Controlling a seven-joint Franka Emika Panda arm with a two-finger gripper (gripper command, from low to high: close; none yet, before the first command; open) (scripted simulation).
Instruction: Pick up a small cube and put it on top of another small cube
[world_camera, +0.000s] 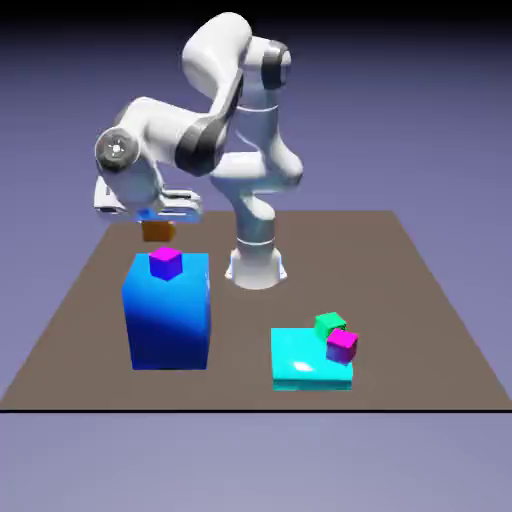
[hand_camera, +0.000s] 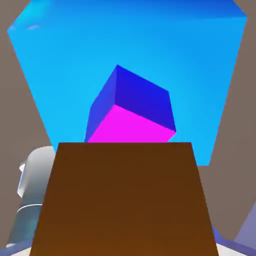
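Exterior view: the gripper (world_camera: 158, 220) is closed on the orange cube (world_camera: 158, 231), held up near the blue block (world_camera: 168, 312), on the exterior view's left. The held cube looks roughly level; being a cube, it has no long axis. In the hand view it fills the lower middle, partly covering the magenta cube on the block (hand_camera: 116, 122), which sits turned relative to it. Counted: one orange cube, two magenta cubes, one green cube (world_camera: 330, 325), one blue block and one cyan slab (world_camera: 300, 355). The second magenta cube (world_camera: 342, 347) is beside the green one, at the slab.
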